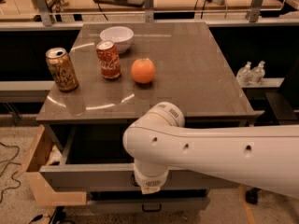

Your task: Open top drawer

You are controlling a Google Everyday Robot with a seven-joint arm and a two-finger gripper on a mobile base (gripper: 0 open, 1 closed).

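Top drawer open, gripper at its front

Landmark: cabinet top (196,78).

- Wooden box (36,174): off the top's left front corner, lower down, touching the drawer's left end.
- Gold can (61,69): upright at the top's left edge.
- Red can (108,59): upright, left of the top's centre, just in front of the white bowl (117,36), which sits near the top's back edge.
- Orange (143,70): near the top's centre, just right of the red can, not touching it.
- Top drawer (88,176): directly under the top, standing out well past its front edge, dark interior exposed.
- Lower drawer (187,204): further below the top, its front set back from the top drawer's front, dark handle visible.
- Arm (210,150): reaches in from the right, below the top's front edge, wrist turned down.
- Gripper (148,186): against the top drawer's front, about mid-width of the top. Hidden by the wrist; cannot tell whether it is open or closed.
- Two clear bottles (251,72): on a ledge off the top's right edge.
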